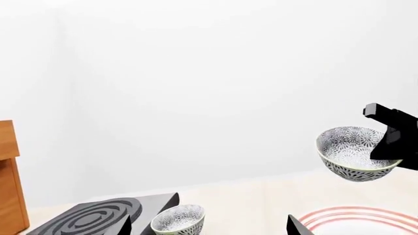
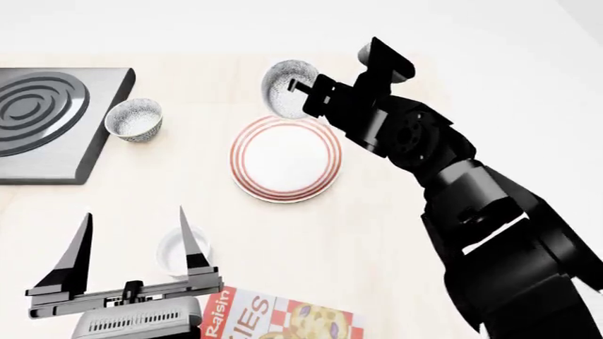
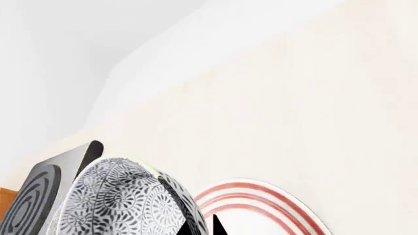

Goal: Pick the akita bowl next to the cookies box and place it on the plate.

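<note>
— Two arms in the head view. Right one?
— Stretched forward past the far rim of the plate (image 2: 282,159), right claw (image 2: 303,95) clamped on the rim of the akita bowl (image 2: 287,86). Bowl lifted clear of the table (image 2: 377,226), above and just beyond the plate.
— Confirmed elsewhere?
— Left wrist view shows the gap: bowl (image 1: 356,154) hanging in the air over the plate's red rings (image 1: 365,220). Right wrist view shows the bowl's patterned inside, with the plate (image 3: 261,205) beside it.
— Left arm?
— Low, nearer than the plate; left claw (image 2: 137,244) spread wide, empty, over a white cup (image 2: 179,253). Cookies box (image 2: 278,318) just beside it.
— Second bowl?
— Beside the stove (image 2: 47,120), well left of the plate (image 2: 134,119).
</note>
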You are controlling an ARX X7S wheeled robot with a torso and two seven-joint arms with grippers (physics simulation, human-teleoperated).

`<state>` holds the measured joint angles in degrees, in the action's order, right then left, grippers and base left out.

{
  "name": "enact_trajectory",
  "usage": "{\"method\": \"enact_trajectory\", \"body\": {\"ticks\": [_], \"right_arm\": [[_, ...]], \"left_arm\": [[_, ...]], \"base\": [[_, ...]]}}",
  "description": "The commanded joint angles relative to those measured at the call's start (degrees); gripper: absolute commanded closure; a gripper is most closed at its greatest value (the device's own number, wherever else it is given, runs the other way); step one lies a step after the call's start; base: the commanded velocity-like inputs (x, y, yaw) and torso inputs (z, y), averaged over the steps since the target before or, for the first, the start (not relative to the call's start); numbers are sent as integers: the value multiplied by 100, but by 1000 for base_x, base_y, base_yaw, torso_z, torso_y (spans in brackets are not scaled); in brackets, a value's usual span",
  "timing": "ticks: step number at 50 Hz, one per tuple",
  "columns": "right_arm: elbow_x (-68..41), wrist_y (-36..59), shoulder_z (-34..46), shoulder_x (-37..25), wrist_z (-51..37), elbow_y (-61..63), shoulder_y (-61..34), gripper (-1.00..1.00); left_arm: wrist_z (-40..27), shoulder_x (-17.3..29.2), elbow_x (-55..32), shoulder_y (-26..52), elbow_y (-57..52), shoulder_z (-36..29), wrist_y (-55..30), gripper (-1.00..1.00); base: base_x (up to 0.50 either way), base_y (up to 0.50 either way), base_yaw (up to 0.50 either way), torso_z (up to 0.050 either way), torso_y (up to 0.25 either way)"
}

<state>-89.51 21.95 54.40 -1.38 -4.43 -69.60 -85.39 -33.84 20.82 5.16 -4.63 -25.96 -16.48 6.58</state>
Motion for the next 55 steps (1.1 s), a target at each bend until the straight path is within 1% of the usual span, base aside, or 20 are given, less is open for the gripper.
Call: {"method": "enact_trajectory", "body": {"ticks": [1,9,37,55], "right_arm": [[-118,-149,284,128,174,91,144,100],[-422,-328,770,132,190,153,327,100],[-1635,-901,2628,134,247,395,428,100],[-2263,-1118,3432,136,273,346,437,100]], "left_arm": [[106,-84,54,-15,6,106,43,-100],[94,-74,49,-9,18,101,49,-100],[65,-43,21,7,39,60,42,-100],[41,-20,4,3,59,36,55,-100]], "base": [[0,0,0,0,0],[0,0,0,0,0],[0,0,0,0,1],[0,0,0,0,0]]}}
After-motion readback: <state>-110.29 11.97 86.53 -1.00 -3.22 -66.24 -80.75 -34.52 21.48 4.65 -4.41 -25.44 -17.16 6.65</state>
